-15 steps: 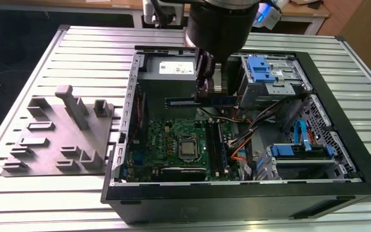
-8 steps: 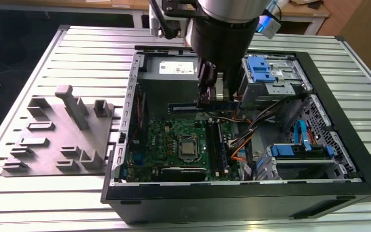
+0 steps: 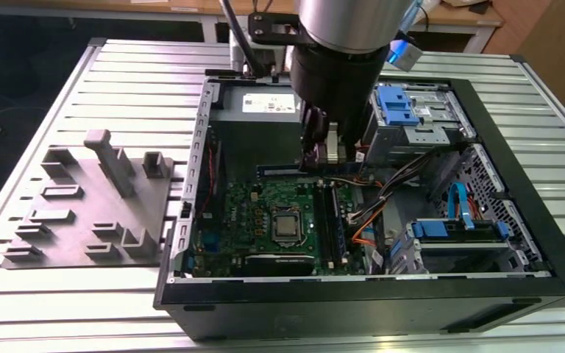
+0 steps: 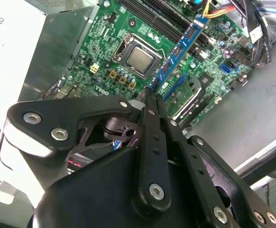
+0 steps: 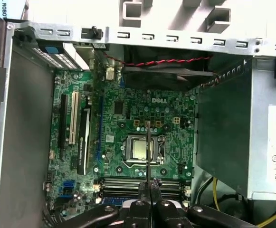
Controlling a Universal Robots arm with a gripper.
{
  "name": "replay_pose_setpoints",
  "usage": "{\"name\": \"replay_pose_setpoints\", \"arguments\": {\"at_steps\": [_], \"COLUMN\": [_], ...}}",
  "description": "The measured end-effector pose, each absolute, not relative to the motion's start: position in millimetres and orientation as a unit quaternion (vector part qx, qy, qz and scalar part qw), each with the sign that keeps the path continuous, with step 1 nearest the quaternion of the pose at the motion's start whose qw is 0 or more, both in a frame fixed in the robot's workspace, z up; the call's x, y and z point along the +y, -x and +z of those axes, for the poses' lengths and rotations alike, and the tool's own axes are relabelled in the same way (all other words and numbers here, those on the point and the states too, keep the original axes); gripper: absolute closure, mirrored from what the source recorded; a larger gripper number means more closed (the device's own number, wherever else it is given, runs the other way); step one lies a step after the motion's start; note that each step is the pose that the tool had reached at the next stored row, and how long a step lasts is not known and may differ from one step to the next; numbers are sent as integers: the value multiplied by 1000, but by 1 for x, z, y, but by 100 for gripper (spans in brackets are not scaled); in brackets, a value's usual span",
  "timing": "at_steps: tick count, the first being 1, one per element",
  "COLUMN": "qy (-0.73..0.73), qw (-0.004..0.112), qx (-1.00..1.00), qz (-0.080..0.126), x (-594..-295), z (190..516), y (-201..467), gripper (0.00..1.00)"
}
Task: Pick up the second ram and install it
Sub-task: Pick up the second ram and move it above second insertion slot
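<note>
My gripper point(image 4: 149, 93) is shut on the middle of the second ram point(image 4: 180, 45), a long blue-green stick with black chips. The stick juts out from the closed fingertips over the green motherboard point(image 4: 109, 28). In the first wrist view the ram point(image 5: 147, 142) is edge-on, a thin line crossing the CPU socket point(image 5: 138, 149), with the gripper point(image 5: 148, 186) just above the black memory slots point(image 5: 128, 183). In the exterior view the gripper point(image 3: 324, 158) hangs inside the open computer case point(image 3: 381, 290), above the far end of the memory slots point(image 3: 329, 220).
A grey power supply point(image 3: 253, 110) sits at the case's far side, and blue drive brackets point(image 3: 396, 107) and orange and black cables point(image 3: 366, 220) crowd the exterior view's right. A grey holder block with upright pegs point(image 3: 86, 213) lies on the slatted table outside the case.
</note>
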State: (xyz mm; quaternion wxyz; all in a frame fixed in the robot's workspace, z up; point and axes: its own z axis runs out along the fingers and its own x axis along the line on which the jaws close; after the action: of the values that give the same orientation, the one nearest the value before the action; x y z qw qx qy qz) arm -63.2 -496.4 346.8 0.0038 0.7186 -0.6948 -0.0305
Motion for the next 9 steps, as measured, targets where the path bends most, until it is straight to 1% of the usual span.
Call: {"name": "replay_pose_setpoints", "arguments": {"at_steps": [9], "qy": [-716], "qw": [4], "qx": [-697], "qz": [-31], "x": [-496], "z": [334], "y": [63], "gripper": [91]}}
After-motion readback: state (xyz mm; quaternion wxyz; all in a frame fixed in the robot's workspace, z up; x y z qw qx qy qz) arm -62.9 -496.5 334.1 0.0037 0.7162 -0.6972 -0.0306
